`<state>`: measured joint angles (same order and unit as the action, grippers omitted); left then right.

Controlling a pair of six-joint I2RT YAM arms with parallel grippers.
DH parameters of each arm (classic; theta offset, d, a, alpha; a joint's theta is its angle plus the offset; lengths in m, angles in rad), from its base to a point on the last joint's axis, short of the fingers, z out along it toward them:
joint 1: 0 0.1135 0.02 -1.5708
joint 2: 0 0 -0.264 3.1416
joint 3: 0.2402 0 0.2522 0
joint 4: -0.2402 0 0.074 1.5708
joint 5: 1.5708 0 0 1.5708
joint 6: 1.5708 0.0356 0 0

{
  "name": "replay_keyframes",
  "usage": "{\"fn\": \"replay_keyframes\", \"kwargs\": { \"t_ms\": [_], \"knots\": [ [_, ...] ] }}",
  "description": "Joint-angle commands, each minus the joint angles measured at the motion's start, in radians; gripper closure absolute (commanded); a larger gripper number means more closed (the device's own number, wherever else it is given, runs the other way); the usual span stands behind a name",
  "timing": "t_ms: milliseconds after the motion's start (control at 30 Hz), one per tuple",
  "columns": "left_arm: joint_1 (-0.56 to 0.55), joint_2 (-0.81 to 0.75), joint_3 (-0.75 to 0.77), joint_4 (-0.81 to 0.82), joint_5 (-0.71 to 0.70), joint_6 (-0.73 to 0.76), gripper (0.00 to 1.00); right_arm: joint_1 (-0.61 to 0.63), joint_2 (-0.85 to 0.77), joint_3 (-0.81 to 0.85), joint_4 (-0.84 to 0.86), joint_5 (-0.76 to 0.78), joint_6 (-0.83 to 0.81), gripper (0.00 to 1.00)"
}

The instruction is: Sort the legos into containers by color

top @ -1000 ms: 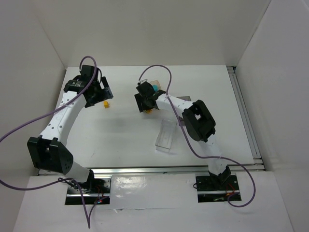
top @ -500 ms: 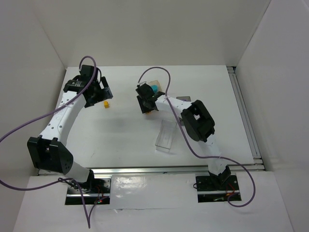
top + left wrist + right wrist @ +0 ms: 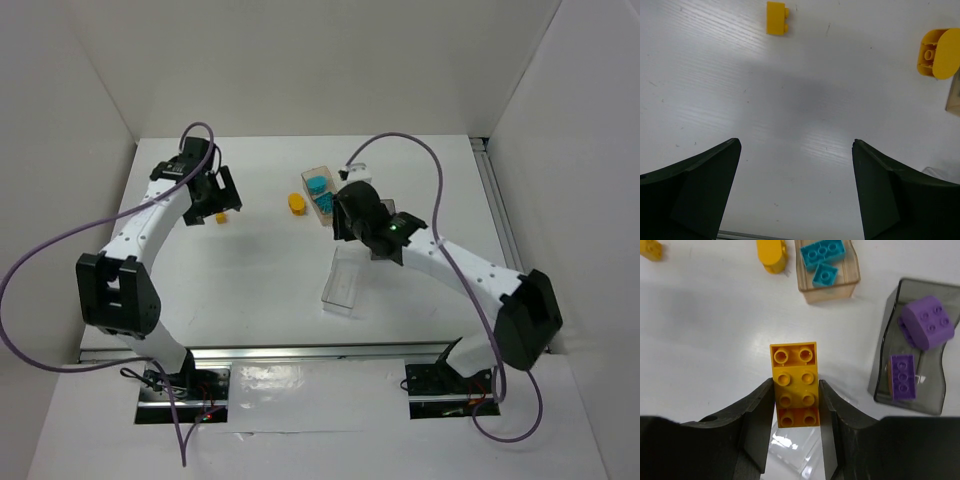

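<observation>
Right wrist: right gripper (image 3: 796,385) pinched the orange brick (image 3: 793,360) — carry step in hand. Next called for centring over the clear box (image 3: 345,280), then release. Left gripper (image 3: 796,147) spread, empty.

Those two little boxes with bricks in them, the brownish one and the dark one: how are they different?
The tan box is amber and clear enough to see through; the grey box is dark and smoky. The tan box holds three teal bricks; the grey box holds purple bricks, one of them rounded. Both are open-topped and stand on the table.
</observation>
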<state>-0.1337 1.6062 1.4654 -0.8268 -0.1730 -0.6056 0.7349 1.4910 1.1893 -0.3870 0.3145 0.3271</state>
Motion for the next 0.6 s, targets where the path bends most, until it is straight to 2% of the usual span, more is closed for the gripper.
{"fn": "replay_keyframes", "kwargs": {
  "t_ms": [0, 133, 400, 467, 500, 533, 567],
  "knots": [
    [-0.003, 0.064, 0.004, 0.049, 0.044, -0.016, 0.00, 0.029, -0.082, -0.120, -0.029, 0.023, 0.119, 0.60],
    [-0.003, 0.178, 0.064, 0.049, 0.023, -0.025, 0.00, 0.038, -0.103, -0.192, -0.065, 0.014, 0.188, 0.59],
    [0.054, 0.334, 0.173, 0.049, 0.046, -0.007, 0.02, 0.047, -0.058, -0.217, -0.026, -0.015, 0.178, 0.56],
    [0.065, 0.378, 0.203, 0.040, 0.046, 0.003, 0.03, 0.047, -0.031, -0.208, -0.016, -0.026, 0.167, 0.50],
    [0.075, 0.391, 0.214, 0.040, 0.046, 0.003, 0.03, 0.047, -0.031, -0.198, -0.016, -0.037, 0.155, 0.43],
    [0.075, 0.400, 0.223, 0.040, 0.046, 0.003, 0.03, 0.047, -0.014, -0.189, -0.016, -0.037, 0.144, 0.23],
    [0.075, 0.400, 0.223, 0.040, 0.046, 0.003, 0.04, 0.047, 0.001, -0.178, -0.035, -0.037, 0.144, 0.16]
  ]
}}
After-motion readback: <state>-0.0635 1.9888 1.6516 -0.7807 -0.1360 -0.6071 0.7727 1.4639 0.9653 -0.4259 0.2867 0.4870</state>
